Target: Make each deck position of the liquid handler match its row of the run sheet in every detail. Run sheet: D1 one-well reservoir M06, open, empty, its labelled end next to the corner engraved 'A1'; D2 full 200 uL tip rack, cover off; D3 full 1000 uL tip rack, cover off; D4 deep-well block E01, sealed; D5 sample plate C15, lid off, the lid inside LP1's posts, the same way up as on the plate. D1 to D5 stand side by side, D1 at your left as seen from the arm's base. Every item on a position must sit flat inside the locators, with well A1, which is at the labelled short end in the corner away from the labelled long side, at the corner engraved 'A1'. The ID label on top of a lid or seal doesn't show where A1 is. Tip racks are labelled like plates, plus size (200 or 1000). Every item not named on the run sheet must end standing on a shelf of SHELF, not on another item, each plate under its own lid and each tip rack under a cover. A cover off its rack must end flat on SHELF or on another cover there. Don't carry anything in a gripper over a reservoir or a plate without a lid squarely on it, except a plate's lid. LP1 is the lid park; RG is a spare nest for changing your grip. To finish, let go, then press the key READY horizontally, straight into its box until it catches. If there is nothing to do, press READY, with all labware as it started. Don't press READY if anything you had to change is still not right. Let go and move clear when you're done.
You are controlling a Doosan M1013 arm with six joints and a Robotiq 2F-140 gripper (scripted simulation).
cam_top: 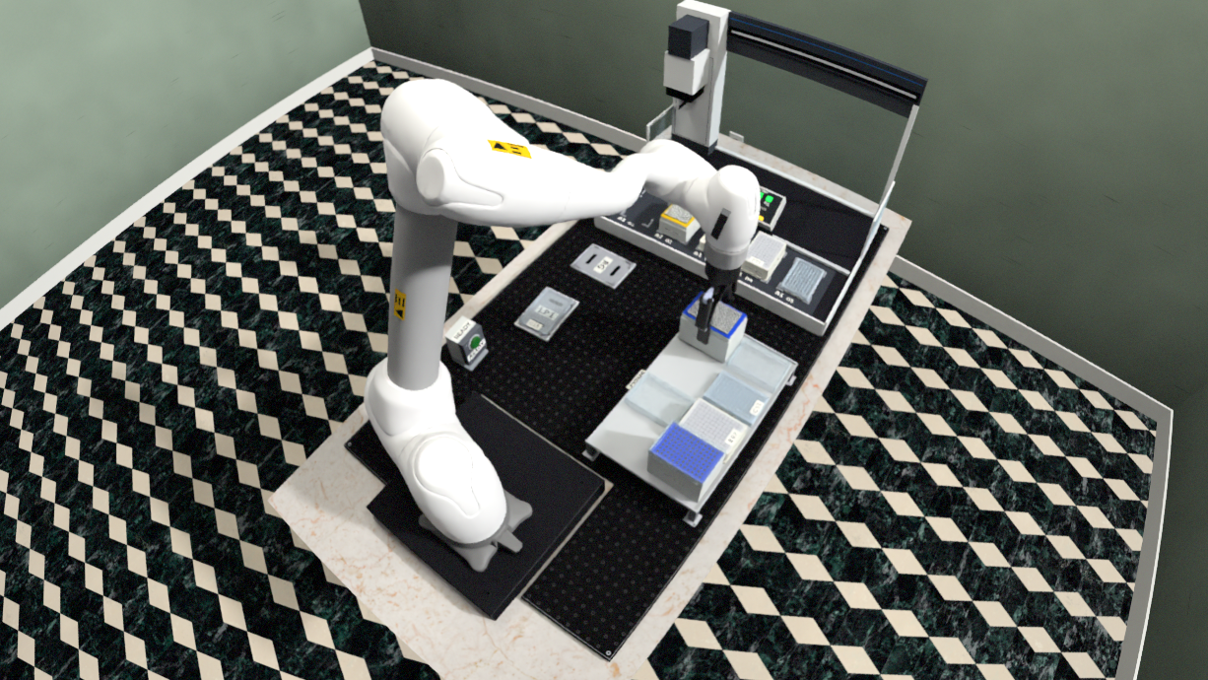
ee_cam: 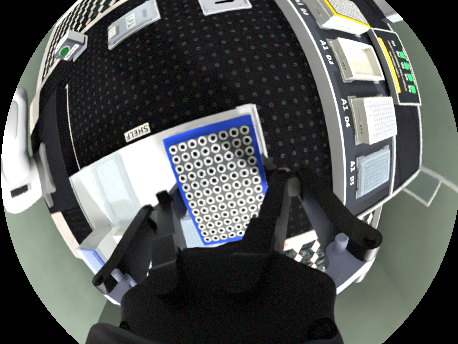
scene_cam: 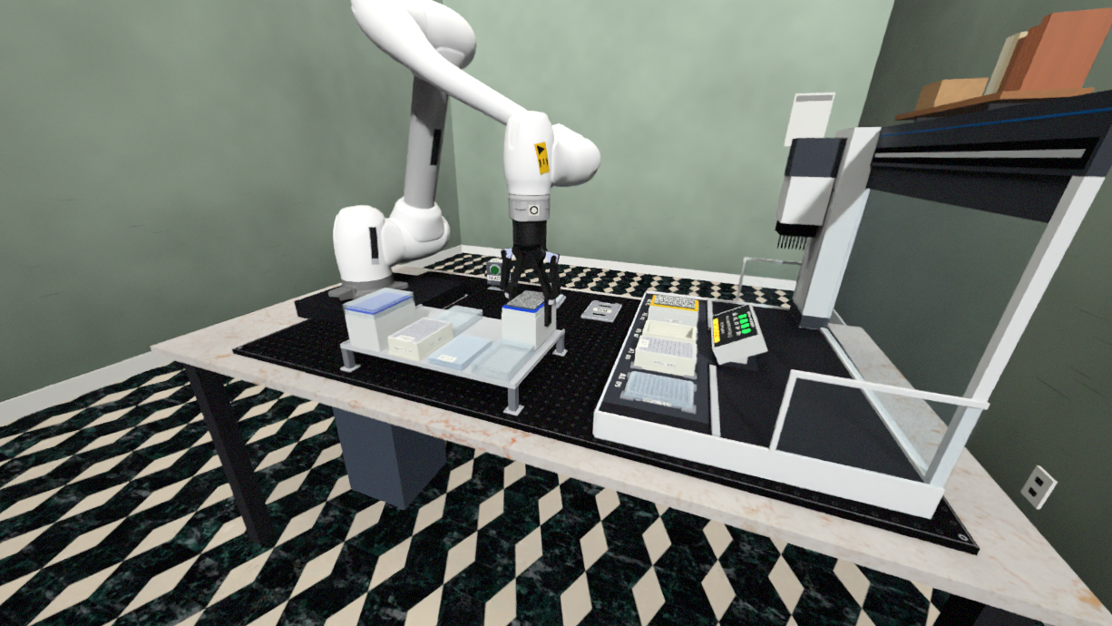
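My gripper (cam_top: 706,317) (scene_cam: 531,294) (ee_cam: 224,173) is shut on an uncovered, blue-rimmed tip rack (cam_top: 718,331) (scene_cam: 522,322) (ee_cam: 215,176), gripping its two long sides. The rack stands at the corner of SHELF (cam_top: 621,426) (scene_cam: 536,351) nearest the deck. On the deck I see a yellow-rimmed tip rack (cam_top: 678,221) (scene_cam: 673,305) (ee_cam: 338,10), then an open reservoir (scene_cam: 668,332) (ee_cam: 364,60), a white well block (cam_top: 763,253) (scene_cam: 665,355) (ee_cam: 374,119) and a clear plate (cam_top: 801,277) (scene_cam: 659,388) (ee_cam: 373,171). The leftmost deck position (cam_top: 643,211) looks empty.
SHELF also carries a covered blue tip rack (cam_top: 686,454) (scene_cam: 377,315), two labelled plates (cam_top: 712,422) (cam_top: 735,396) and clear lids (cam_top: 655,393) (cam_top: 762,363). A lid lies in LP1 (cam_top: 547,313). The RG nest (cam_top: 601,266) stands near the deck, and the READY box (cam_top: 467,343) near the arm's base.
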